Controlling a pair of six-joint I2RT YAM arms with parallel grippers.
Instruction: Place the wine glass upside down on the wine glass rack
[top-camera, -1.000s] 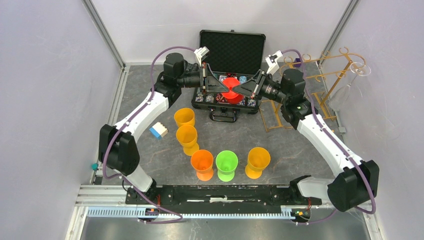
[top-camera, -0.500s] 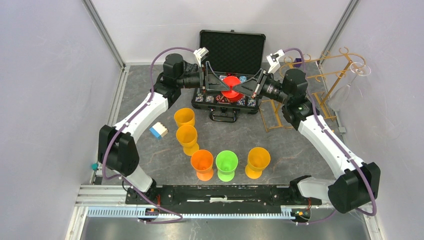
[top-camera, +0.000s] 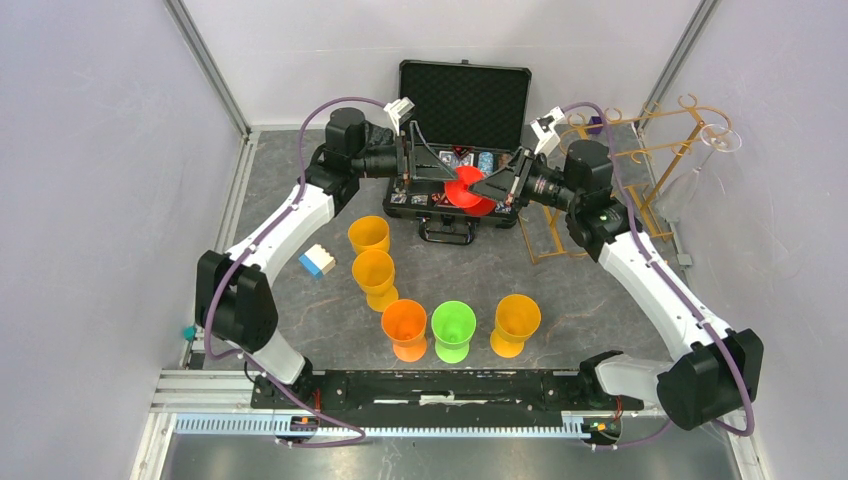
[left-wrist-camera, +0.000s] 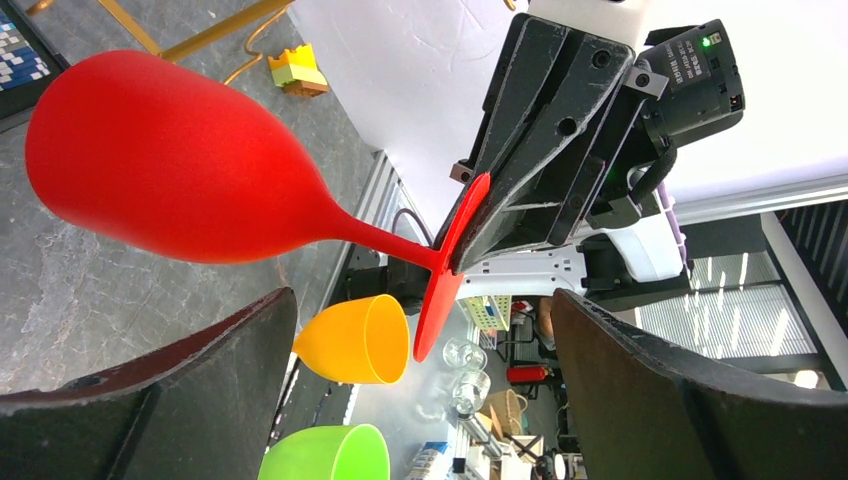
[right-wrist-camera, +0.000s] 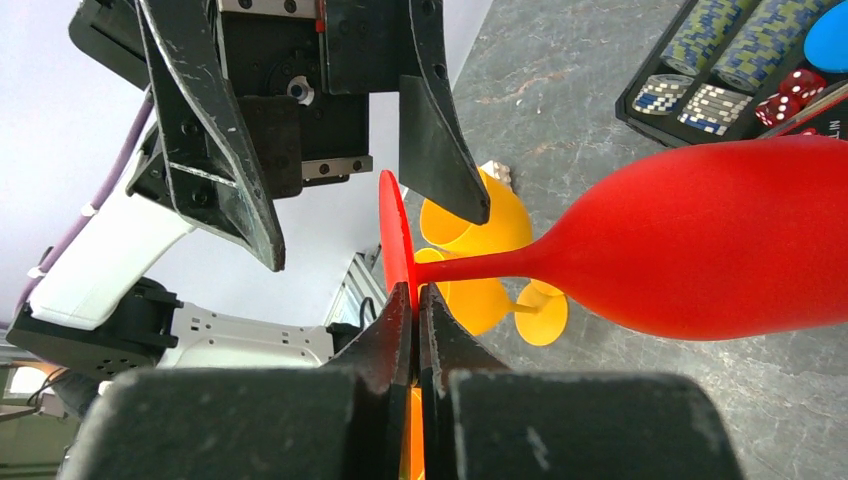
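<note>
The right gripper (top-camera: 497, 185) (right-wrist-camera: 414, 300) is pinched tight on the rim of the red wine glass's (top-camera: 462, 186) (left-wrist-camera: 170, 160) (right-wrist-camera: 700, 240) foot, holding the glass upside down in the air above the open poker-chip case (top-camera: 465, 100). Facing it, the left gripper (top-camera: 412, 160) (left-wrist-camera: 422, 300) stands spread wide, its fingers (left-wrist-camera: 150, 400) clear of the glass and gripping nothing. The gold wire wine glass rack (top-camera: 640, 155) stands well apart at the right rear (a clear glass (top-camera: 700, 170) hangs on it). Orange, yellow and green goblets (top-camera: 452, 328) stand on the table (top-camera: 600, 300) nearer the arm bases.
</note>
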